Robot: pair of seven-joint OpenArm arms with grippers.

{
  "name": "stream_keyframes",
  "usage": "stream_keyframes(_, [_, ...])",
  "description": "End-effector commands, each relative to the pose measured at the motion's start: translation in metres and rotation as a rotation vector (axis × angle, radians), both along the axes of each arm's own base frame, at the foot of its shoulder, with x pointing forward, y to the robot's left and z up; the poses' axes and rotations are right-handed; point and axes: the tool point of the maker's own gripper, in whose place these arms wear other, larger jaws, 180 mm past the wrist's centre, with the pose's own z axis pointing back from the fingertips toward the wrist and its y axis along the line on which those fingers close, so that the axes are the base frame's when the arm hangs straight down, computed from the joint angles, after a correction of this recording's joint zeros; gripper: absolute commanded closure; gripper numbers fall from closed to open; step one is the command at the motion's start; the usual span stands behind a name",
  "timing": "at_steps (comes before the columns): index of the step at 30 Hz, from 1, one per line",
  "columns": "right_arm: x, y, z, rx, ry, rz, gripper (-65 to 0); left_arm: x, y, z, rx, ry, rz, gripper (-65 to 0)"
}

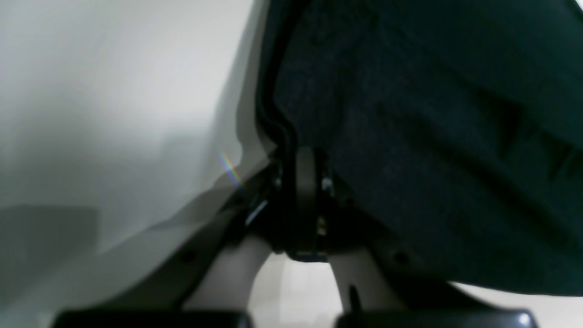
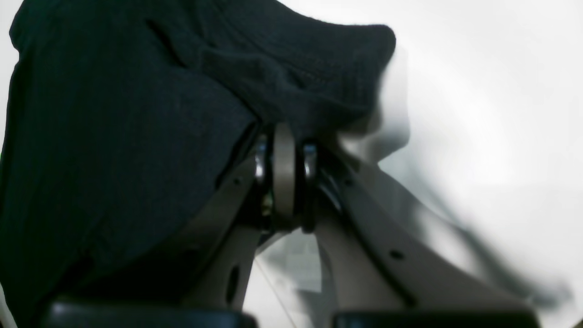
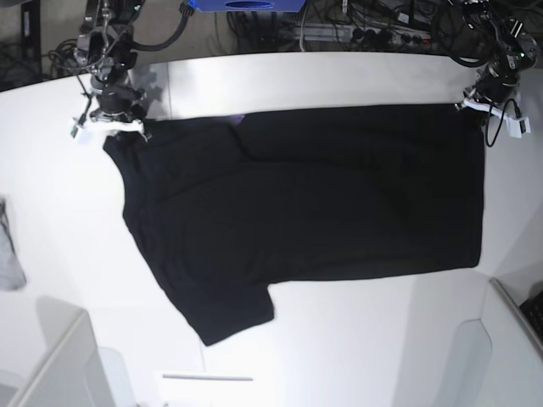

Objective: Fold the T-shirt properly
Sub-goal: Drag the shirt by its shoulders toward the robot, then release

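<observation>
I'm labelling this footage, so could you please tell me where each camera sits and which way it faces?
Left wrist: on the left arm, looking along the left end effector, shut on the black T-shirt.
Right wrist: on the right arm, looking along the right end effector, shut on the shirt.
Base: overhead, facing down at the white table; both arms show at the far corners.
All three views share the T-shirt.

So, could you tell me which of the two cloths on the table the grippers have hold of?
The large black T-shirt: left gripper and right gripper pinch its far corners. The small grey cloth lies untouched.

T-shirt (image 3: 322,203) — plain black, table (image 3: 339,348) — white
</observation>
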Motion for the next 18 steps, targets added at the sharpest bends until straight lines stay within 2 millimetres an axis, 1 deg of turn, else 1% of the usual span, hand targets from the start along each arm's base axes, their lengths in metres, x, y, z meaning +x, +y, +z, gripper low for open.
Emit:
stream_keyframes(1, [0.002, -0.004, 0.010, -0.020, -0.032, 0.001, 0.0, -0.002, 0.006, 0.008, 0.037, 0.006, -0.010, 0.0])
stream_keyframes(4, [-0.008, -0.003, 0.012, -0.026, -0.023, 0.006, 0.0, -0.006, 0.006, 0.018, 0.071, 0.004, -0.030, 0.0])
stream_keyframes(7, [-0.018, -0.003, 0.014, -0.033, -0.015, 0.011, 0.0, -0.011, 0.005, 0.023, 0.092, 0.009, -0.044, 0.0])
stream_keyframes(12, [-0.037, -0.002, 0.017, -0.042, 0.008, 0.018, 0.0, -0.022, 0.005, 0.021, 0.095, 0.033, -0.049, 0.0])
stream_keyframes(18, [-0.060, -0.003, 0.009, -0.044, 0.061, 0.017, 0.0, -0.038, 0.005, 0.015, 0.092, 0.072, -0.051, 0.0])
